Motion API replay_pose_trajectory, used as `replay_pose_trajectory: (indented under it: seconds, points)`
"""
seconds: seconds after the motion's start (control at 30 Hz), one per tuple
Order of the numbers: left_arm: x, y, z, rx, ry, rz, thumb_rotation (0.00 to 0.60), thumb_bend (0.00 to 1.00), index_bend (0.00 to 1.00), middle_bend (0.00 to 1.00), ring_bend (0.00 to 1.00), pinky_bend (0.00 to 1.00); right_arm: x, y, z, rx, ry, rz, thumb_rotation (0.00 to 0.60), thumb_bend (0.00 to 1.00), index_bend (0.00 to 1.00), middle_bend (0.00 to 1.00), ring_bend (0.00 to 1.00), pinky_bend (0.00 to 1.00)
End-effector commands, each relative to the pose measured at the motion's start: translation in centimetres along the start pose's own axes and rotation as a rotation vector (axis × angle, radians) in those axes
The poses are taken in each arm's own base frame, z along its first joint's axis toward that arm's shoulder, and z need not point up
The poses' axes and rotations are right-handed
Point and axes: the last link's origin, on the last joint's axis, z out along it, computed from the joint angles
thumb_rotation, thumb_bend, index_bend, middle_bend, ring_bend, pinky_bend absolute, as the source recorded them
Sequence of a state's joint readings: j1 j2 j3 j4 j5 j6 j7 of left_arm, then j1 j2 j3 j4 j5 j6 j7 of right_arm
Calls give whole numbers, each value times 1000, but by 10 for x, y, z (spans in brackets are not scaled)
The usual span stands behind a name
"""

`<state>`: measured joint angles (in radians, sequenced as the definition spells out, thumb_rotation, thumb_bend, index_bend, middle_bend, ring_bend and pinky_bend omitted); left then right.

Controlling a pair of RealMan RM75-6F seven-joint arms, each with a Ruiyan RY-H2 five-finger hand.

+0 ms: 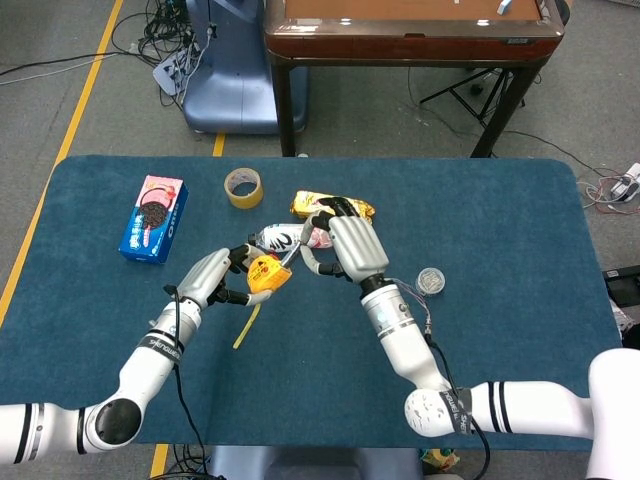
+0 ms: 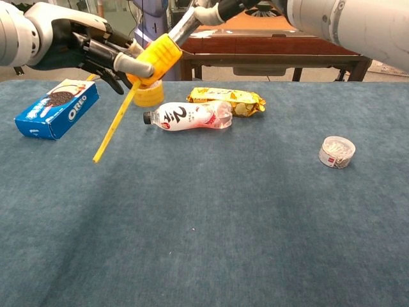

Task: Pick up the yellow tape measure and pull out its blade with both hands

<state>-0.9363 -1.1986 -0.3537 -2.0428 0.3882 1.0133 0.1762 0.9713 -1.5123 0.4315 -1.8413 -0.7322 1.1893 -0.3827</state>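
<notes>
Yellow tape measure (image 1: 267,274) held above the blue table (image 1: 520,230), its case gripped between the fingers of the left hand (image 1: 208,279); in the chest view the case (image 2: 155,59) sits at the tips of those fingers (image 2: 125,62), raised clear of the cloth. Yellow strap hanging from the case down and leftward below the left fingers, its free end in the air; in the head view the strap (image 1: 246,327) shows as a thin strip below the case. Right hand (image 1: 347,250) just beside the case on its far side, fingers curled toward it, with a stretch of grey blade between its fingertips and the case; whether it actually pinches anything cannot be told. Beyond the right fingers lie a clear plastic bottle (image 2: 189,117) on its side and a gold snack packet (image 2: 225,99), the two nearly touching. Roll of tape (image 1: 243,187) beyond the left fingers; blue cookie box (image 1: 154,217) well to their left. Small round clear container (image 2: 337,151) well apart to the right of the right hand
</notes>
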Motion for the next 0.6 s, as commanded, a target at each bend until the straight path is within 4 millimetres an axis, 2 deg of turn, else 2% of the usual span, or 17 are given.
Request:
replay_pose_trajectory:
  seconds: [0.03, 0.33, 0.6]
  points:
    - [0, -6, 1, 14, -5, 6, 600, 187, 432, 445, 326, 276, 2, 4, -1, 1, 7, -3, 600, 716, 601, 410, 149, 78]
    - [2, -35, 4, 58, -33, 43, 600, 187, 431, 445, 326, 276, 18, 25, -14, 1, 39, -37, 600, 727, 601, 412, 157, 78]
    - [0, -69, 1, 119, -41, 100, 600, 187, 431, 445, 327, 276, 47, 55, -37, -37, 92, -20, 600, 729, 601, 413, 159, 78]
